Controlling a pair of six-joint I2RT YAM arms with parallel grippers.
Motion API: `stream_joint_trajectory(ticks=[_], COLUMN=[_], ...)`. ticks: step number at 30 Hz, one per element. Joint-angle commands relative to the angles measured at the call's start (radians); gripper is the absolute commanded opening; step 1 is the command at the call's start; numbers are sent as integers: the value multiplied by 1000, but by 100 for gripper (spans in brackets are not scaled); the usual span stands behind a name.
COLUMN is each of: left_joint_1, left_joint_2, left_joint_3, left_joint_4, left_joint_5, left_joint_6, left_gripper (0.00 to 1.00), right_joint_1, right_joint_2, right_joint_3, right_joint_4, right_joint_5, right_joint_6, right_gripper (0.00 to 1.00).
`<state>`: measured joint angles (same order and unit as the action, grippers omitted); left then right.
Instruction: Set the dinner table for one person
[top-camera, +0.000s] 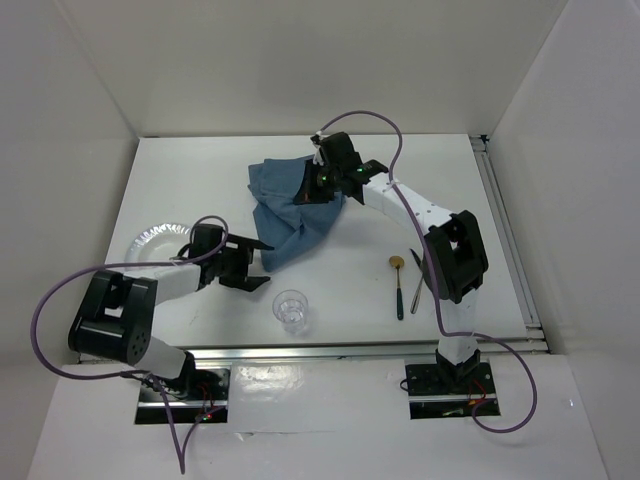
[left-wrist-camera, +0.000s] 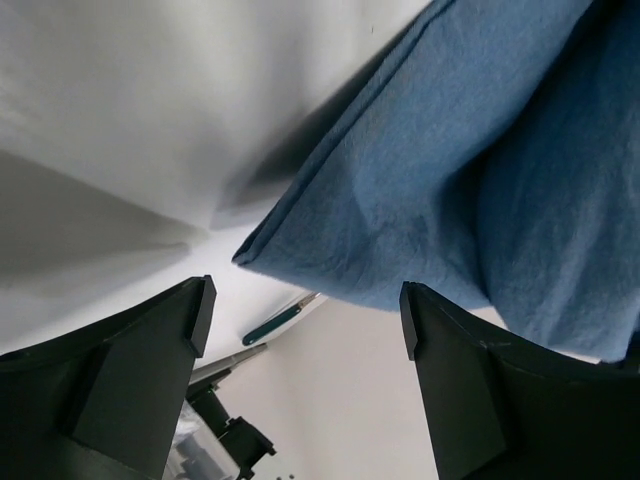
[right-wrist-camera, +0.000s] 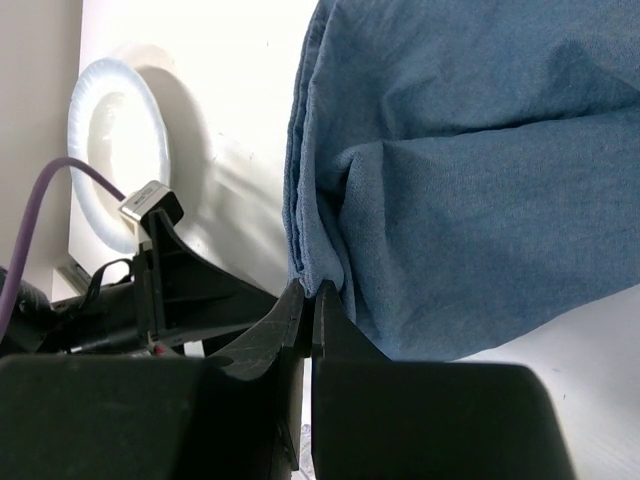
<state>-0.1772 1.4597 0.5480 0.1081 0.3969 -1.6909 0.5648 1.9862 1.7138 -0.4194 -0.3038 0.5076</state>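
Note:
A crumpled blue cloth placemat (top-camera: 290, 205) lies folded on the white dinner table (top-camera: 200, 175), toward the back middle. My right gripper (top-camera: 318, 192) is shut on the cloth's edge (right-wrist-camera: 312, 275), holding it lifted. My left gripper (top-camera: 262, 262) is open and empty, just in front of the cloth's hanging lower corner (left-wrist-camera: 250, 255), not touching it. A white paper plate (top-camera: 152, 240) sits at the left, partly hidden by my left arm. It also shows in the right wrist view (right-wrist-camera: 110, 140).
A clear plastic cup (top-camera: 291, 311) stands near the front middle. A gold-headed spoon (top-camera: 397, 285) and a dark-handled knife (top-camera: 416, 280) lie at the right front. A metal rail (top-camera: 350, 350) runs along the near edge.

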Motion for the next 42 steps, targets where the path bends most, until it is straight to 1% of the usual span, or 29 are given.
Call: stream_joint_trajectory(ticks=[1,3,5,8,9,11,12,13,14,15,16,18,20,21,22,24,25,26,27,28,30,31,32,34,35,37,38,41,42], left_joint_1=[5,5,-8,-30,-30,-30,-30,-30,-30,-30,-19,-5,36,56,94,139,148,157,157,166,166,166,166,166,166,166,166,166,166], left_joint_2=[47,80,90,90,90,99,99,99,108,108,108,117,131,166,191,288,322,353,379,402,435,435,424,390,366,289,266,179,156], left_joint_3=[41,72,81,72,72,101,112,133,142,171,191,242,355,410,549,727,912,1000,1083,1228,1335,1369,1388,1356,1272,1169,1065,917,829], left_joint_4=[50,50,30,50,50,9,-4,-19,-30,-45,-68,-146,-195,-221,-287,-388,-437,-499,-530,-553,-607,-619,-619,-607,-584,-521,-512,-512,-512], left_joint_5=[-7,19,28,19,10,-3,-16,-16,-26,-26,-26,-58,-67,-67,-58,-37,-36,-20,-7,-7,3,3,3,14,23,42,42,65,54], left_joint_6=[-55,-55,-64,-95,-95,-79,-61,-61,-49,-20,-3,64,124,196,236,356,394,436,500,531,585,626,641,666,666,704,720,781,781], left_gripper=[93,90,90,83,75,67,59,43,32,19,0,0,0,0,0,0,0,0,0,0,0,0,0,0,0,0,0,0,0], right_joint_1=[3,3,3,12,12,12,12,12,12,3,3,-22,-72,-94,-145,-209,-268,-295,-325,-353,-422,-439,-468,-480,-490,-490,-490,-480,-480], right_joint_2=[-55,-55,-55,-46,-46,-46,-46,-46,-46,-46,-55,-55,-41,-30,-18,-4,5,5,-4,-38,-98,-169,-206,-274,-343,-409,-479,-602,-627], right_joint_3=[0,0,0,0,0,0,0,0,0,9,18,41,127,154,212,280,312,361,371,371,276,220,98,-29,-163,-296,-428,-589,-662], right_joint_4=[24,24,24,24,24,24,24,24,15,14,14,14,5,5,14,14,14,14,14,40,79,132,151,183,209,218,249,258,243], right_joint_5=[-12,-12,-12,-12,-12,-3,-3,-3,-3,-3,-3,-15,-24,-24,-38,-81,-99,-113,-123,-135,-144,-161,-161,-161,-161,-161,-161,-161,-137], right_joint_6=[-1,-1,-1,-1,-1,-1,-1,-1,-10,-11,-11,-11,-11,-11,-11,21,22,40,40,51,66,66,75,75,66,66,77,88,88], right_gripper=[0,0,0,0,0,0,0,0,0,0,0,0,0,0,0,0,0,0,0,0,0,0,0,0,0,0,0,0,0])
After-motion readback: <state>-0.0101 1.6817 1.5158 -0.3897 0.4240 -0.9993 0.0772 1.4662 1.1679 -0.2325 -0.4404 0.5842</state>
